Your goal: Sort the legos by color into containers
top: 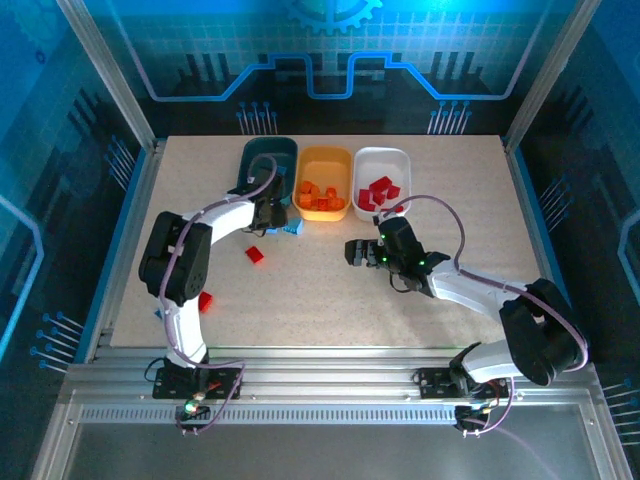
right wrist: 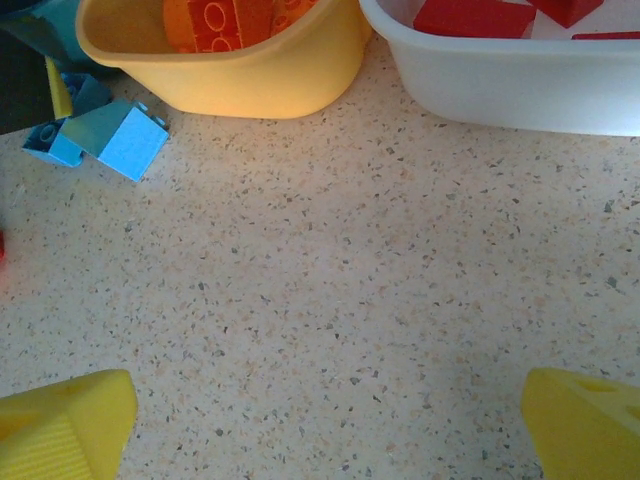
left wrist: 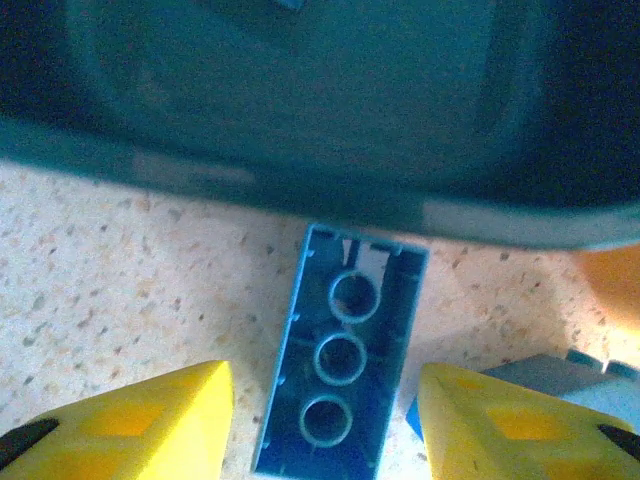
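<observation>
Speckled tabletop point(right wrist: 320, 250) carries a blue lego point(left wrist: 345, 350) upside down just beside the teal tray point(left wrist: 300, 120), likely its destination; left pincer point(left wrist: 325, 430) straddles it, jaws apart, not touching; right pincer point(right wrist: 330, 430) hangs wide open, empty.

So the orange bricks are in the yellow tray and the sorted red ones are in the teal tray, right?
Not quite: the sorted red bricks sit in the white tray, as the top view shows. The orange bricks are in the yellow tray, as you said.
</observation>
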Available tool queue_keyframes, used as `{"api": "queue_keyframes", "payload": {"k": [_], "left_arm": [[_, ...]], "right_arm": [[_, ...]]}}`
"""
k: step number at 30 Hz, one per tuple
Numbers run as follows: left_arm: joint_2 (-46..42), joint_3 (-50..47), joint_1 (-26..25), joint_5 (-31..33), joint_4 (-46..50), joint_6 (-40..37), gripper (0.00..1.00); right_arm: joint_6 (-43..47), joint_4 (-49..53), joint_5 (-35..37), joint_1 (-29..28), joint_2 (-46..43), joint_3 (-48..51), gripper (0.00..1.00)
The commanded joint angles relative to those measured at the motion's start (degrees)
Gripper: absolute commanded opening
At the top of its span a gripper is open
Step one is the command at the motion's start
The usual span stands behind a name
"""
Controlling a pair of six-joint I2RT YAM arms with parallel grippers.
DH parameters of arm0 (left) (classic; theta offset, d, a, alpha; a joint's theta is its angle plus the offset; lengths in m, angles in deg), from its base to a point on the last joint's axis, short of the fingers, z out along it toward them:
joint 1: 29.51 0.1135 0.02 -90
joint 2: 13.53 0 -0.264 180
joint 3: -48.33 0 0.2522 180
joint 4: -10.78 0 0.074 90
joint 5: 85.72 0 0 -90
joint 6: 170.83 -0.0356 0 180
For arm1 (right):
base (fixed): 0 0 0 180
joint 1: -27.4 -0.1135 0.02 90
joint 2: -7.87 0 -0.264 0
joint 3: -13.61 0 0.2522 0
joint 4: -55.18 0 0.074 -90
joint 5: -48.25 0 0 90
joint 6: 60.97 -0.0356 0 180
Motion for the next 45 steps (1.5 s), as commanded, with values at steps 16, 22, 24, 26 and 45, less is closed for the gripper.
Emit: {"api": "queue_keyframes", "payload": {"k": [16,22,24,26,45], "left_arm": [[2.83,2.19,0.14,0.15,3.84,-1.06,0.43],[2.17,1.65,-0.88,0.12,6.21,0.52,0.50],[2.29,1.11,-1.60,-0.42,6.23,0.60,0.51],[1.83,0.31,-2.39,-0.19,6.51,0.88,0.50],[-0.41,-4.24,-2.85,1.14,7.28,3.34,0.33]], "right_arm": [[0.22,0.69,1.16,-0.82,1.11,-2.11,1.00],[0.22,0.98,1.06,-0.91,0.92,-2.20,1.00],[0.21,1.04,1.16,-0.91,0.72,-2.20,1.00],[0.22,1.04,1.16,-0.91,0.57,-2.11,1.00],[0.30,1.46,1.51,-1.04,0.37,-2.28,0.99]]}}
